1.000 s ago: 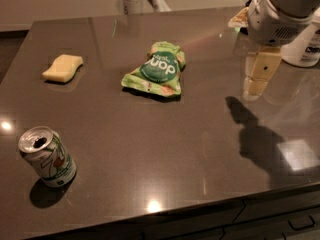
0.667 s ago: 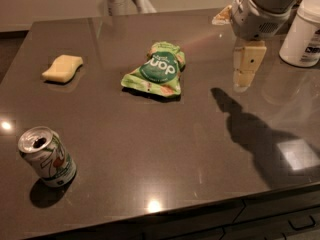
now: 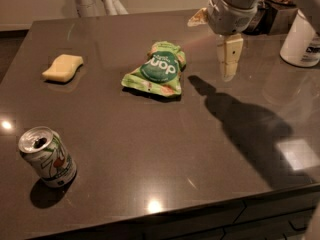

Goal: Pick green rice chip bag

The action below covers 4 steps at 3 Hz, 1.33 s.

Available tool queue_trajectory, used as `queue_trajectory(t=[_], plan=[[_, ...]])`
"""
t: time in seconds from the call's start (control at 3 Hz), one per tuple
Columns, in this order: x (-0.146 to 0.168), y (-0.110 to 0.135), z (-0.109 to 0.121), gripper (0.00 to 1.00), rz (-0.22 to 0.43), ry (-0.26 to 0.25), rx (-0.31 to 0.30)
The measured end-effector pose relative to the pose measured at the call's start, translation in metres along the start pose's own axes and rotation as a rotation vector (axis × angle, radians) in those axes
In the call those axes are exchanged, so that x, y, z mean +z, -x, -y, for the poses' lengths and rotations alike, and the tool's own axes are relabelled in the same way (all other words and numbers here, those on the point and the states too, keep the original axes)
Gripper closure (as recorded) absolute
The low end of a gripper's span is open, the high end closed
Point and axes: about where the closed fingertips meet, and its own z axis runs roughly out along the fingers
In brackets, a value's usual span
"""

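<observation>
The green rice chip bag (image 3: 158, 73) lies flat near the middle of the dark table (image 3: 150, 149), crumpled, light green with a dark green round logo and white letters. My gripper (image 3: 229, 70) hangs from the arm at the upper right, above the table and to the right of the bag, apart from it. It holds nothing that I can see.
A yellow sponge (image 3: 63, 68) lies at the left. A silver-and-green soda can (image 3: 48, 156) stands at the front left. A white bottle (image 3: 301, 39) stands at the right edge, with dark items (image 3: 275, 9) behind it. The table's front edge runs along the bottom.
My arm and gripper have moved left across the table, closer to the chip bag. The bag, sponge and can have not moved.
</observation>
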Motion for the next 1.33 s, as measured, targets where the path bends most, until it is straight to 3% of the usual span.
queue_trajectory(t=[1.0, 1.33], plan=[[0.052, 0.035, 0.038, 0.0, 0.068, 0.037, -0.217], [0.065, 0.048, 0.045, 0.0, 0.083, 0.044, -0.253]])
